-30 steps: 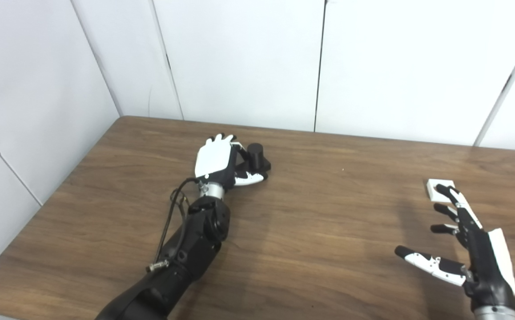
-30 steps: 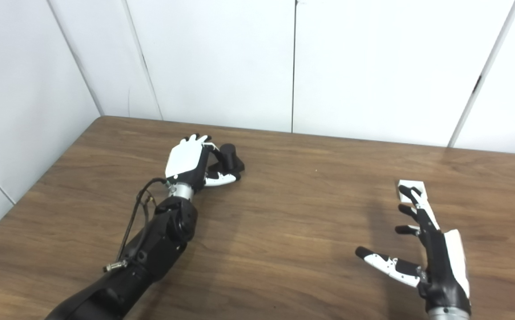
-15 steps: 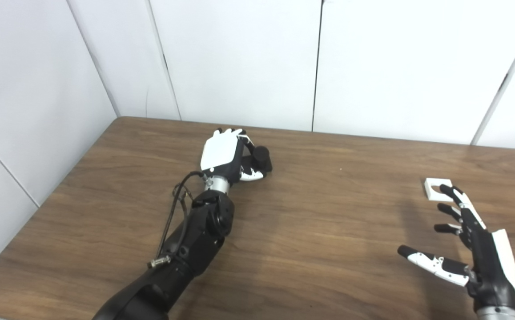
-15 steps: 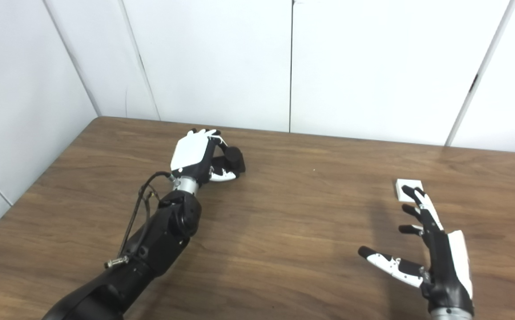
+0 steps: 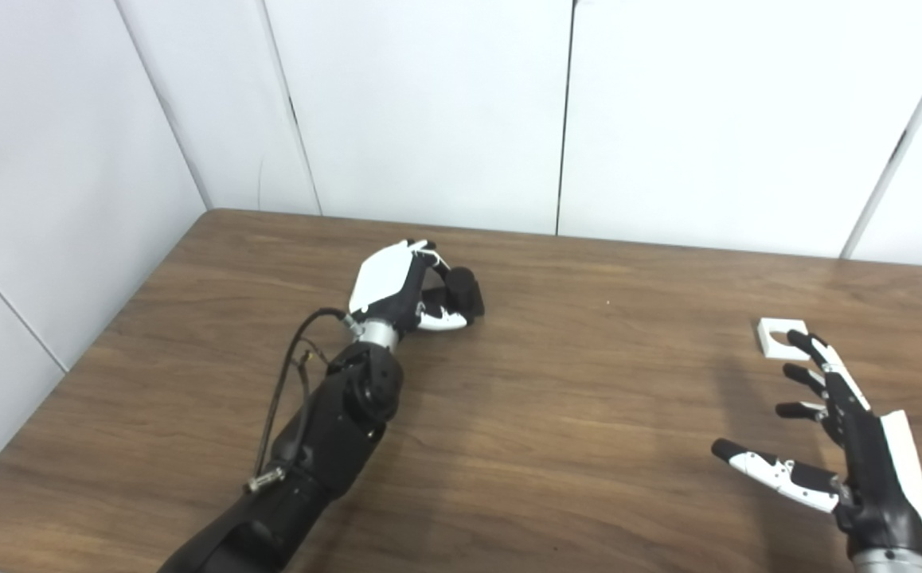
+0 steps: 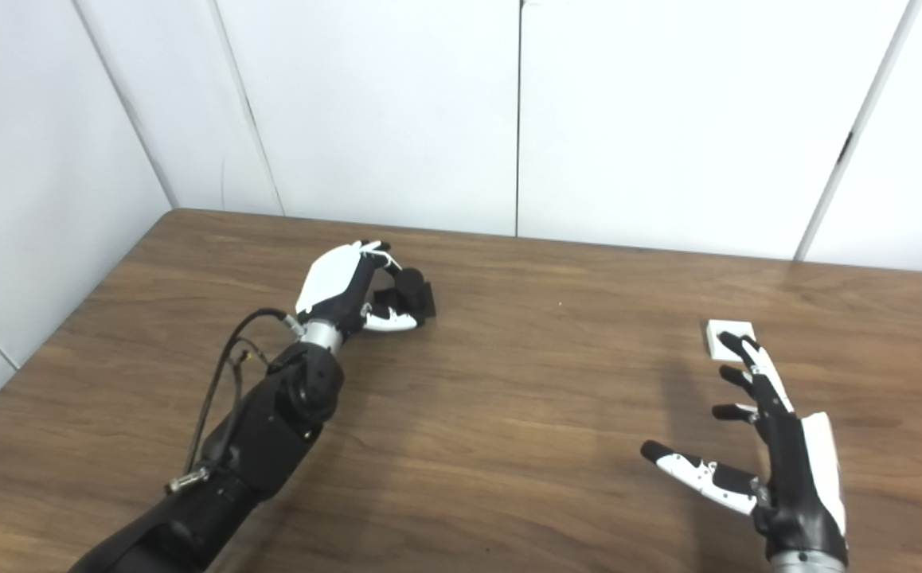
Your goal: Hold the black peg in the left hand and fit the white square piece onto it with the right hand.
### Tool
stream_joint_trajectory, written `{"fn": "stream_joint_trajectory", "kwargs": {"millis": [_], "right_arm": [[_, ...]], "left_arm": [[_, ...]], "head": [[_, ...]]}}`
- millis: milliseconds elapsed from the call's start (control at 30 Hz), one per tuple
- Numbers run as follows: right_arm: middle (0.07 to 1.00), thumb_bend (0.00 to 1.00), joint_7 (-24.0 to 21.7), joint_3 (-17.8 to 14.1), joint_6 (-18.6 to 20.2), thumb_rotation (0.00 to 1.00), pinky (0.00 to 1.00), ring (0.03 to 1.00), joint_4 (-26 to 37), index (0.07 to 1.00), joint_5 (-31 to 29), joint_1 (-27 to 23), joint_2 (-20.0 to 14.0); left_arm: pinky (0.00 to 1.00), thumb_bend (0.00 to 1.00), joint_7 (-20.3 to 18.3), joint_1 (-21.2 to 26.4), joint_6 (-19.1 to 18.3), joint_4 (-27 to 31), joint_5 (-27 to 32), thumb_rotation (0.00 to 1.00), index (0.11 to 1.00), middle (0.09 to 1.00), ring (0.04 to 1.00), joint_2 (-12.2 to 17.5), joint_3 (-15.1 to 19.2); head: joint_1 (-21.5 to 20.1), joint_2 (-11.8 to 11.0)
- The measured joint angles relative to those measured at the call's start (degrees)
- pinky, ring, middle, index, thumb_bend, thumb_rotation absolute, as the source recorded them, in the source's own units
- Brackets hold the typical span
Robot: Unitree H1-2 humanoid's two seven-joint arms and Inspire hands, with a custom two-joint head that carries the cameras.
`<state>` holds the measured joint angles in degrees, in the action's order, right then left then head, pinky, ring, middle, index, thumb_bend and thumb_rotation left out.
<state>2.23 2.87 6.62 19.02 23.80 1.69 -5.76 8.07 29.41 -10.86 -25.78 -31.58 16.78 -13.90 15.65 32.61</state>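
The black peg (image 5: 462,288), a short cylinder on a square base, sits tilted at the back left of the wooden table (image 5: 556,414). My left hand (image 5: 394,288) is wrapped around it, a finger at its far side and the thumb at its near side. The white square piece (image 5: 779,336) with a round hole lies flat on the table at the right. My right hand (image 5: 843,446) hovers open near the front right, fingers spread, its longest fingertip just over the near edge of the white piece.
White wall panels (image 5: 429,111) stand close behind the table and along its left side. The table's left edge (image 5: 87,350) runs diagonally beside my left arm. Bare wood lies between the two hands.
My left hand has closed further around the black peg. The right hand has barely moved. The camera has shifted slightly.
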Motion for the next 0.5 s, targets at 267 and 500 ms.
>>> {"fn": "stream_joint_trajectory", "kwargs": {"millis": [267, 500], "right_arm": [[0.947, 0.77, 1.0, 0.1, -1.8, 0.09, 0.64, 0.834, -1.8, 0.871, 0.2, 0.1, 0.0], [0.941, 0.77, 1.6, 0.2, -2.7, 0.12, 0.65, 0.824, -2.2, 0.873, 0.3, 0.1, 0.0]], "left_arm": [[1.0, 0.51, -6.5, -1.2, 7.3, 1.5, 4.4, 0.09, 0.491, 0.953, 1.0, 1.3, -0.9], [1.0, 0.51, -11.2, -1.8, 14.1, 1.5, 7.5, 0.09, 0.493, 0.983, 1.0, 1.9, -2.3]], "head": [[-1.1, 0.4], [-2.9, 0.9]]}}
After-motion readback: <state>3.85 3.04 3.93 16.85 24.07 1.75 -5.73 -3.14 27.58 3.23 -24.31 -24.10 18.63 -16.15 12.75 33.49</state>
